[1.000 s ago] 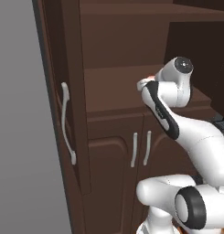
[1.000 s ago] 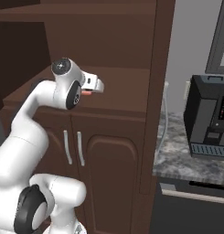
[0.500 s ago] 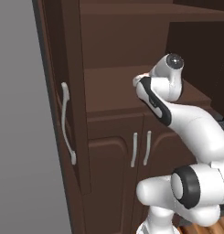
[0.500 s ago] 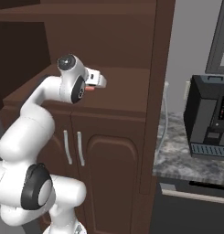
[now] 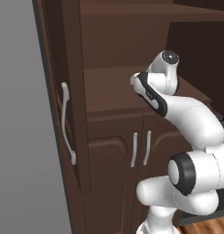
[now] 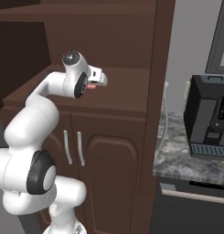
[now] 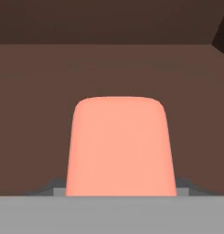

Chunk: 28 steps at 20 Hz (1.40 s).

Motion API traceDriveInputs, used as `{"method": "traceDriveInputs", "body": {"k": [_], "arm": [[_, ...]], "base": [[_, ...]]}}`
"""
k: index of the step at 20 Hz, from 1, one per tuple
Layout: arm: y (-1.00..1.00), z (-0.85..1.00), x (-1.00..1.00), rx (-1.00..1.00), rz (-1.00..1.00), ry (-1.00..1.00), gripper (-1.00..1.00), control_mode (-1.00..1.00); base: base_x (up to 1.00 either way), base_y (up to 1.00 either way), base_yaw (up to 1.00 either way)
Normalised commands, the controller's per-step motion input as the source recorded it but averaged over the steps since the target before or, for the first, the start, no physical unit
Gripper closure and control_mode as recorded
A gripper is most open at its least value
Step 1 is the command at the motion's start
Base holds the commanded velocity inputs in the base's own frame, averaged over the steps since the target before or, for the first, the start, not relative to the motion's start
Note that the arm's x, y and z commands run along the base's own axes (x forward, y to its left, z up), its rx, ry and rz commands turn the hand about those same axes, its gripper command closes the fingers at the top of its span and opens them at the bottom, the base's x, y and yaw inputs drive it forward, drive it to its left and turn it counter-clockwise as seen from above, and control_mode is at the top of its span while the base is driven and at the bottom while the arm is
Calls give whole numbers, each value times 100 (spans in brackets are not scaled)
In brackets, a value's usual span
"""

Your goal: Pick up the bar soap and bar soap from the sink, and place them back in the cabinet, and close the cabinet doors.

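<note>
change: over the last second the arm [image 5: 186, 114] pushed forward and the hand went deeper over the shelf; base views unchanged, so the base stayed put.
cabinet [image 5: 113, 41]: tall dark brown, open in front of the robot; middle shelf [image 5: 109, 89] bare where visible.
left door [image 5: 72, 91]: swung open toward the camera, long silver handle [image 5: 65, 123] on its face.
right door [image 6: 154, 91]: also open, seen edge-on beside the speckled counter [image 6: 186, 155].
lower doors [image 6: 99, 169]: shorter arched pair under the shelf, shut, not part of the task.
coffee machine [image 6: 209, 119]: black, on the counter, well apart from the work.
arm pose: elbow bent up, forearm reaching level into the shelf opening, wrist roughly horizontal, hand above the shelf's front half.
gripper [image 6: 96, 82]: pointing into the cabinet; jaws clamped on the soap, finger tips just peeking at either side of it in the hand view.
soap [image 7: 119, 146]: salmon-orange bar held in the gripper, off the shelf, cabinet back wall behind it; a red sliver shows under the hand in the right base view.
step: placing this soap in the cabinet, likely mid-task; the second soap's whereabouts can't be told.
next: lower the hand till the soap rests on the shelf, release, back out clear of both doors.
risk: dropping from height could let the bar bounce off the front edge.
</note>
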Motion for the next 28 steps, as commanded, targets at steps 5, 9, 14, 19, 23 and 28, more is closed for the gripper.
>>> {"method": "traceDriveInputs", "body": {"k": [5,9,14,19,23,28], "arm": [[1,-10,13,0,3,4,100,-100],[0,-18,12,0,3,0,100,-100],[0,-18,5,0,3,1,100,-100],[0,-12,0,0,4,2,100,-100],[3,-2,3,0,2,2,100,-100],[4,-3,4,0,1,2,100,-100]], "base": [[0,0,0],[0,0,0],[0,0,0],[0,0,0],[0,0,0],[0,0,0]]}}
